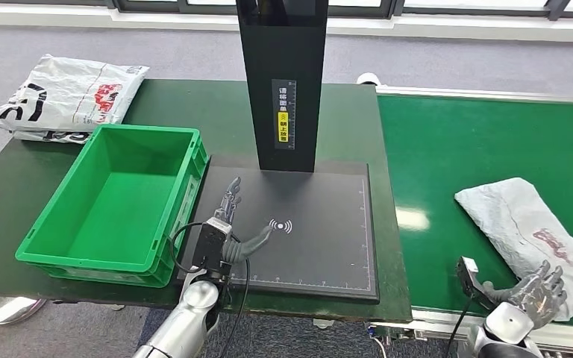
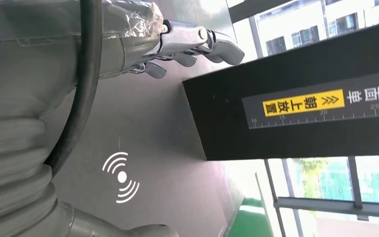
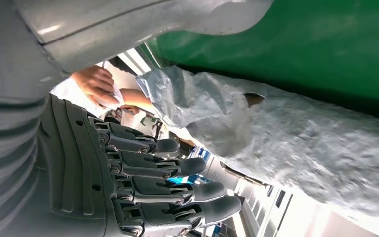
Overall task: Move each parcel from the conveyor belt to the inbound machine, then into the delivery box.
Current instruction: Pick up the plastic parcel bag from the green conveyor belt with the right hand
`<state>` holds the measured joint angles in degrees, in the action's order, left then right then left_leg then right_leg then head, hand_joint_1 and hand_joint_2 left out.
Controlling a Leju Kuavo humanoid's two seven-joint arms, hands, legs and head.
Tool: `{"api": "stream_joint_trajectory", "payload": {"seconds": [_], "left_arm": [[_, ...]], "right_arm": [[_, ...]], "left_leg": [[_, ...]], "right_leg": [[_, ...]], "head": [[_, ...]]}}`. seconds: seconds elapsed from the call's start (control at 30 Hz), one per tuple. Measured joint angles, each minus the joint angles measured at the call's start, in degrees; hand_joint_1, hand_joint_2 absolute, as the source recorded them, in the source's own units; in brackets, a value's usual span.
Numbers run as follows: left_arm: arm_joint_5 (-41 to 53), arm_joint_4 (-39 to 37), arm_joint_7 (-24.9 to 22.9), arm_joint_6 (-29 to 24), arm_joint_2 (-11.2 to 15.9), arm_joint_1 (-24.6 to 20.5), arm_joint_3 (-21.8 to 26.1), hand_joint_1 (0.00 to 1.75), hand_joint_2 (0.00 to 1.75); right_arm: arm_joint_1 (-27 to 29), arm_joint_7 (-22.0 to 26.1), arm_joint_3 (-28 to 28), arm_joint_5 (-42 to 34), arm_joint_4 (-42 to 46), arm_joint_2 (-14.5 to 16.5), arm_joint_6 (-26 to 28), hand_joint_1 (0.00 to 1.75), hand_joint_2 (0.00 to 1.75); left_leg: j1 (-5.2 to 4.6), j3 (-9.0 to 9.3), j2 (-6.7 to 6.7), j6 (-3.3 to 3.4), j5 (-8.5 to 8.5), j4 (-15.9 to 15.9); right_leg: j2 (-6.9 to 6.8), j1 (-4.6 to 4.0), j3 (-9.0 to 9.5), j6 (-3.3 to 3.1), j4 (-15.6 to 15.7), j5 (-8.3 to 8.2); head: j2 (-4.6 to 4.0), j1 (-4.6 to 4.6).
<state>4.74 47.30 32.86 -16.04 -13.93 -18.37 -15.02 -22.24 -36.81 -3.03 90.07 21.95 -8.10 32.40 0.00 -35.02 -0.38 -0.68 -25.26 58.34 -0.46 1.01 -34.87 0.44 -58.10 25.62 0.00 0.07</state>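
A crumpled grey parcel [image 1: 526, 231] with red print lies on the green conveyor belt [image 1: 462, 142] at the right. My right hand [image 1: 539, 292] is at the parcel's near end, fingers spread and holding nothing. In the right wrist view the fingers [image 3: 177, 173] stretch out just short of the parcel [image 3: 286, 133]. My left hand [image 1: 231, 224] hovers open over the left part of the black inbound machine's platform [image 1: 313, 239], beside its white scan symbol [image 2: 122, 177]. The green delivery box [image 1: 119, 201] stands empty left of the platform.
The machine's black column [image 1: 282, 82] rises at the platform's back, seen close in the left wrist view [image 2: 301, 113]. Two white printed parcels [image 1: 67, 97] lie at the table's back left. A person's hand [image 3: 96, 84] shows far behind in the right wrist view.
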Motion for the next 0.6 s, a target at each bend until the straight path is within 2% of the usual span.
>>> {"api": "stream_joint_trajectory", "payload": {"seconds": [0.6], "left_arm": [[0.4,0.1,-0.4,0.7,0.0,-0.1,0.0,0.0,1.75]], "right_arm": [[3.0,-0.5,-0.6,0.0,4.7,0.5,-2.1,0.0,1.75]], "left_leg": [[0.0,0.1,0.01,0.04,-0.02,0.0]], "right_leg": [[0.0,0.0,0.13,0.01,0.0,0.01]], "head": [[0.0,0.0]]}}
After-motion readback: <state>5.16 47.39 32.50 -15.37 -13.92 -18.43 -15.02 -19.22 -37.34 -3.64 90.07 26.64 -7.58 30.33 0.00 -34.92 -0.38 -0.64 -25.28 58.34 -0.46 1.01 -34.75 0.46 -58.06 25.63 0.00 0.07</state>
